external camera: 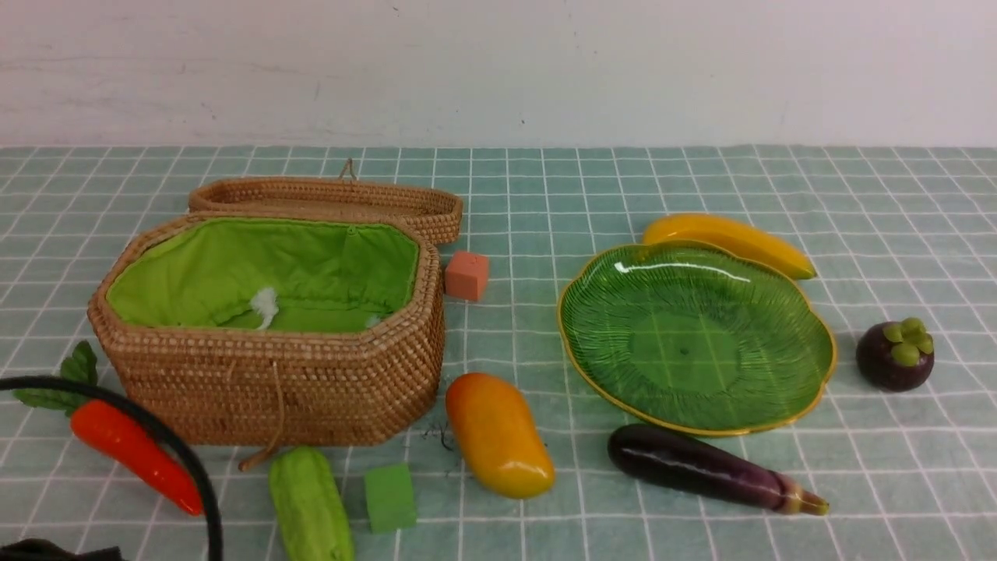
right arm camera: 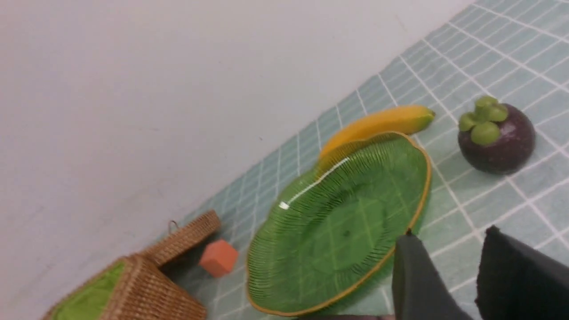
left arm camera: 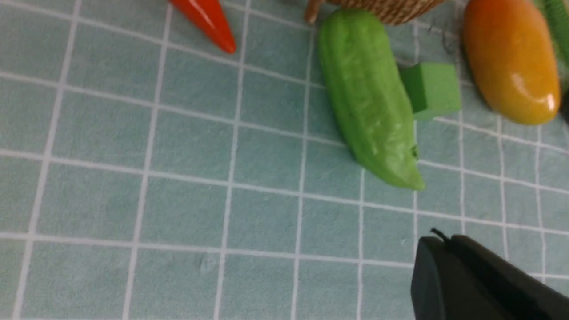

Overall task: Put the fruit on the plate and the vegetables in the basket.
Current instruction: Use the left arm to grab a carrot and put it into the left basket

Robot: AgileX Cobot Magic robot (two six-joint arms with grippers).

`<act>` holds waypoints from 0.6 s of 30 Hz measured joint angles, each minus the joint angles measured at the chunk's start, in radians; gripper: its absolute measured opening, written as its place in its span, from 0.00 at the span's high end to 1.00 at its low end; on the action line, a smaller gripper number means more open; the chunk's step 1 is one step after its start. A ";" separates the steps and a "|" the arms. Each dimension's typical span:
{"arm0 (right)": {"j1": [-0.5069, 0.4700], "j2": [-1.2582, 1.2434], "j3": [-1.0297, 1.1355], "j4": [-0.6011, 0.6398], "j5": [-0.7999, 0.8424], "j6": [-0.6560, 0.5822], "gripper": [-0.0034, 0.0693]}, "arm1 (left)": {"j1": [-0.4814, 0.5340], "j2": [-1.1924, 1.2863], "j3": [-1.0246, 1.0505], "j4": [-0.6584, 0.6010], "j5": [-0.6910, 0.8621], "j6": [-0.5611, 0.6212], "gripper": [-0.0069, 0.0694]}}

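The basket (external camera: 273,382) and plate (external camera: 779,312) sit empty on the tabletop (external camera: 545,195). The gourd (left arm camera: 369,102) lies just in front of the basket. We judge our left fingers (left arm camera: 466,284), seemingly closed on nothing, must spread before straddling its narrow width. Our right fingers (right arm camera: 418,280) stand parted and empty near the plate.

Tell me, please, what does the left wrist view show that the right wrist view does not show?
Only the left wrist view: the tip of the carrot, the cucumber, the green cube and the mango.
Only the right wrist view: the banana, the mangosteen, the orange cube and the lid behind the basket.
Both: the wicker basket and the checked tablecloth. The plate is plain in the right wrist view; a green sliver at the left wrist view's edge may be it too.
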 joint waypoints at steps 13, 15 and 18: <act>0.351 0.494 -0.858 0.015 0.894 -0.414 0.87 | 0.000 0.179 -0.107 0.112 -0.030 -0.032 0.93; 0.381 0.549 -0.933 0.015 0.943 -0.443 0.87 | 0.000 0.204 -0.117 0.139 -0.041 -0.056 0.93; 0.417 0.625 -1.039 0.015 0.976 -0.489 0.87 | 0.030 0.251 -0.132 0.205 -0.061 -0.131 0.93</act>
